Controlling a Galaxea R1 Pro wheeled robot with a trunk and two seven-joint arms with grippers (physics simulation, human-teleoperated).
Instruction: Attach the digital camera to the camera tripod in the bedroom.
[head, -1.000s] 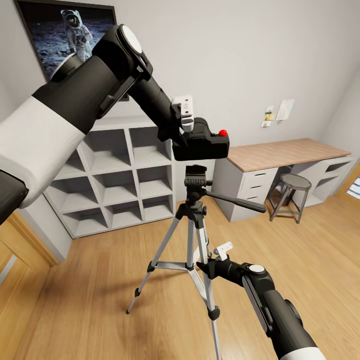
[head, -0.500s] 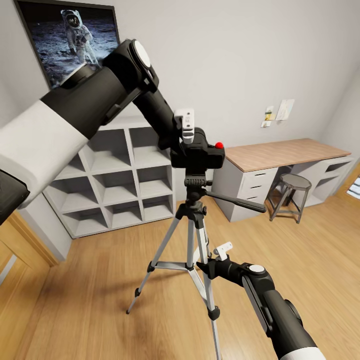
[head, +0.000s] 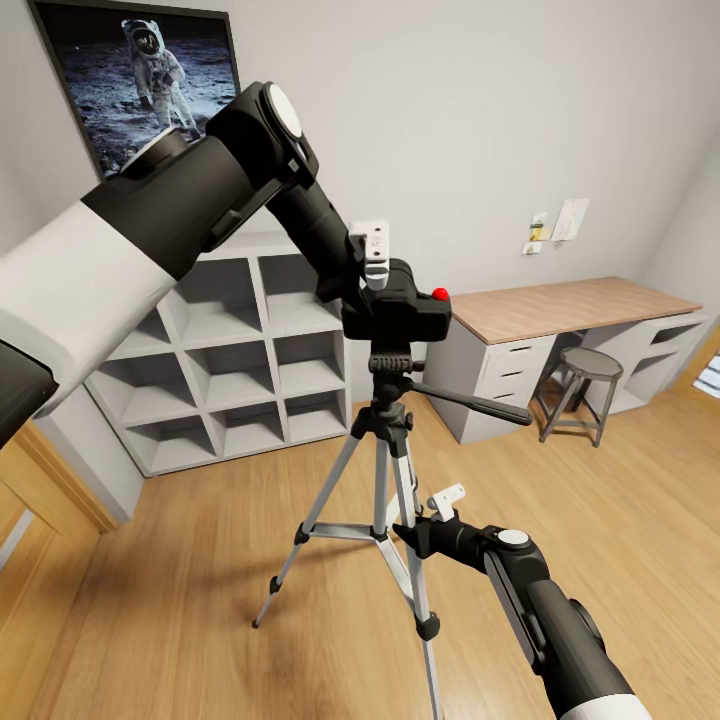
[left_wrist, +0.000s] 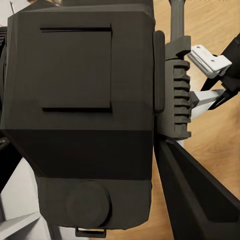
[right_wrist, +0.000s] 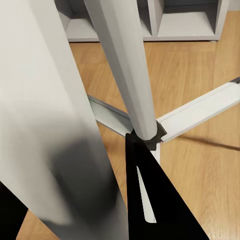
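Lowered since a second ago, the digital camera (head: 398, 308) now sits right on the head of the camera tripod (head: 388, 440) — red mark up, level. Left gripper (head: 372, 262) is clamped on the camera's back edge, its white wrist mount standing above the body. Tripod stands on the plank floor (head: 200, 560) before the grey shelf unit (head: 235, 360). Right gripper (head: 432, 515) is low beside a tripod leg — finger gap not readable.
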